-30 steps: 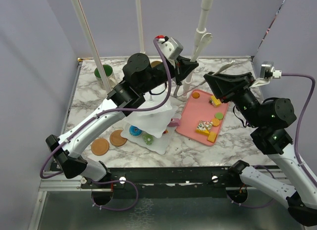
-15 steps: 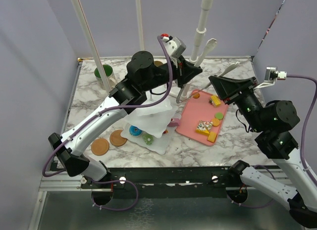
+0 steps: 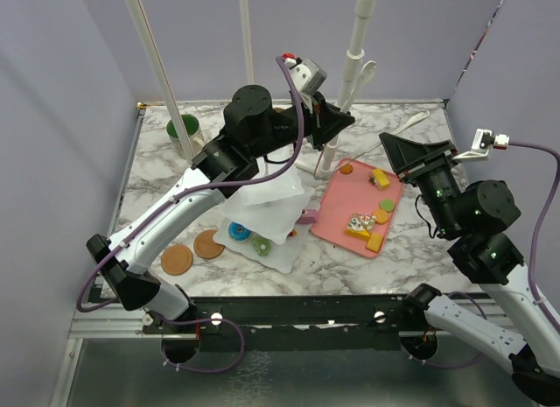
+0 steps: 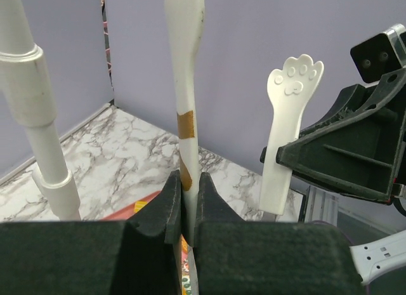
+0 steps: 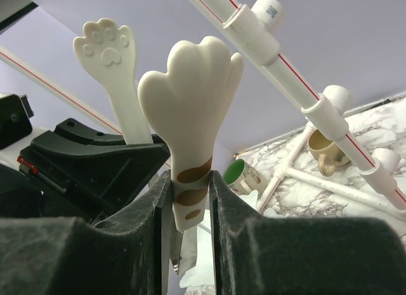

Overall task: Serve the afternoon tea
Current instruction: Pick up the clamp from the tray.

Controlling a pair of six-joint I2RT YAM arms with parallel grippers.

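White pipe stand (image 3: 278, 216) on the far side of left end effector (image 4: 188, 193) and right end effector (image 5: 190, 187), both clamped on tongs (image 5: 190, 98).

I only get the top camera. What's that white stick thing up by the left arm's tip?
Observer: A cat-paw utensil. The left fingers are shut on it.
Operator: Is it white all over?
Observer: No, it has brown patches partway down.
Operator: And the right arm?
Observer: The right fingers clamp the other arm of the same paw tongs, with brown stripes low on its back.
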